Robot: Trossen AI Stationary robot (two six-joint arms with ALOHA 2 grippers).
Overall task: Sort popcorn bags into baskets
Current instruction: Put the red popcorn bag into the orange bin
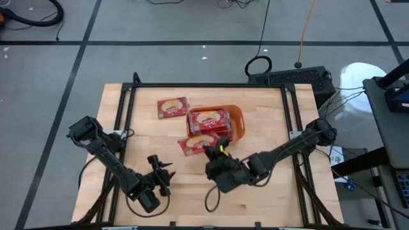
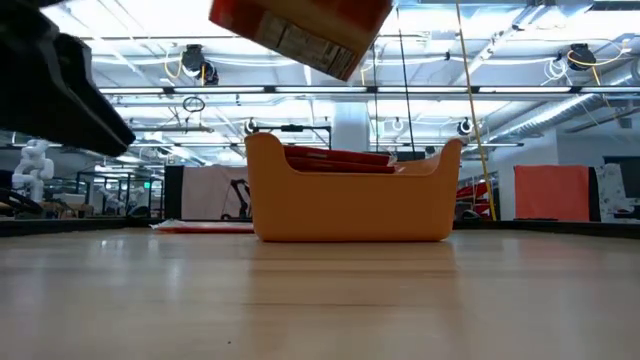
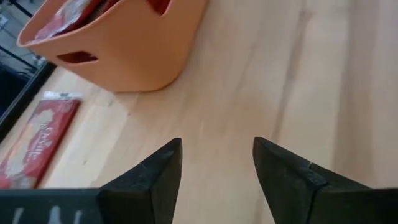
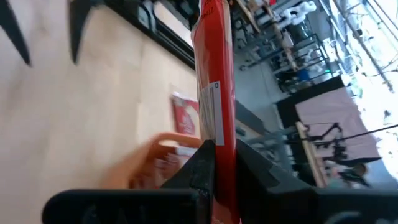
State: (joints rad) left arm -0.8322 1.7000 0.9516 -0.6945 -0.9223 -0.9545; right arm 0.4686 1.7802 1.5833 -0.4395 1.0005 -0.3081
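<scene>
While the right gripper [image 4: 219, 163] squeezes a flat red popcorn bag [image 4: 213, 87] by its edge, the bag hangs in the air, tipped on its side, near the front of the wooden table [image 1: 268, 128]. In the low view the bag [image 2: 300, 30] floats high above the orange plastic basket [image 2: 352, 205], but closer to the camera, so it is not over the basket yet.

The basket sits near the middle of the table and is already piled with red bags up to its rim. One more red popcorn bag [image 1: 172, 107] lies flat on the wood beside the basket, toward the back left.

The left gripper [image 3: 217, 168] hovers low over bare wood at the front left, with its two dark fingers apart and nothing between them.

What could go wrong? The basket looks very full, so I think a bag dropped on the pile might slide off and fall onto the table. The grip is only on a thin edge, so the bag might slip or swing. If the arm comes in too low, the bag might bump the basket rim and push it.
</scene>
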